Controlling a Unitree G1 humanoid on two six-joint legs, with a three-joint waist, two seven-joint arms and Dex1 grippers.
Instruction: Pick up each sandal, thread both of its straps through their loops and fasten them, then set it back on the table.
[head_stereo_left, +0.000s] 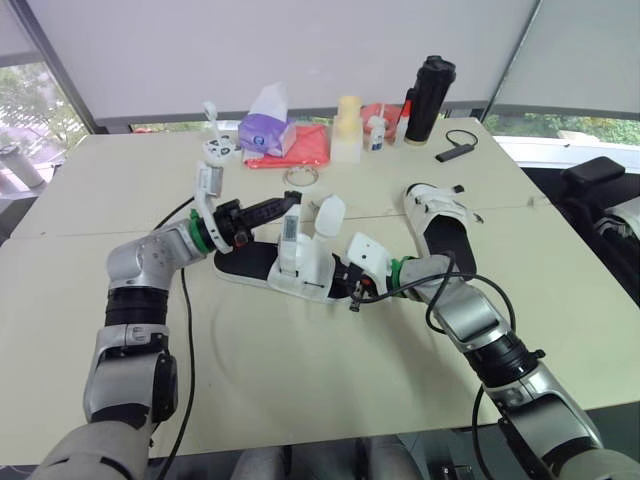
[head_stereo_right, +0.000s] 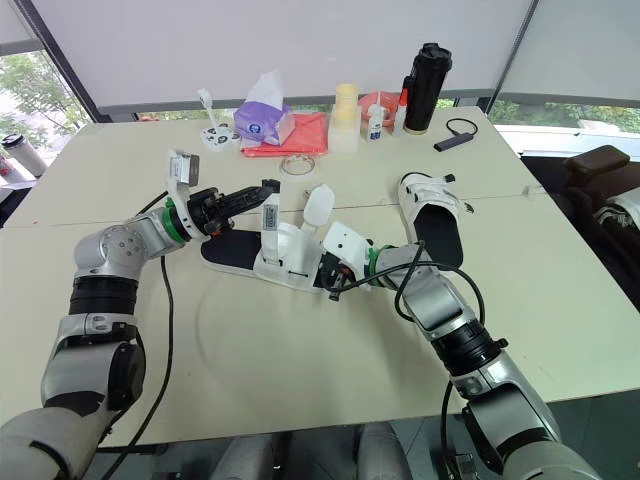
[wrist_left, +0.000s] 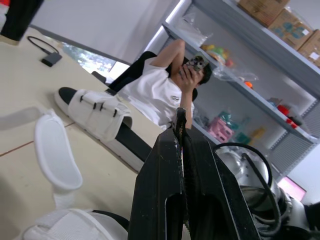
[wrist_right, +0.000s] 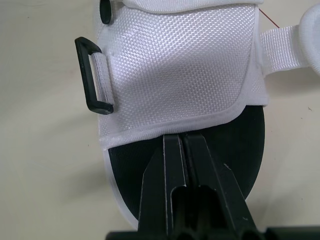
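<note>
Now arms angled inward; left fingers (head_stereo_left: 265, 211) clenched over sandal (head_stereo_left: 303, 266), right fingers (wrist_right: 172, 165) clenched at its end.

Far bench (head_stereo_left: 300, 400) edge: purple tissue box (head_stereo_left: 266, 130) beside red cloth (head_stereo_left: 312, 146), black flask (head_stereo_left: 428, 98), pale bottle (head_stereo_left: 346, 130), tape ring (head_stereo_left: 302, 177). Person (wrist_left: 160, 95) in white shirt before shelving (wrist_left: 250, 30).

Bright, even daylight falls on the table (head_stereo_left: 300, 390), coming from the windows (head_stereo_left: 35, 110) beside the pale blinds (head_stereo_left: 250, 50) at its far side. Shadows are soft and short; a faint one lies along the sandal (wrist_right: 180, 75) in the right wrist view.
</note>
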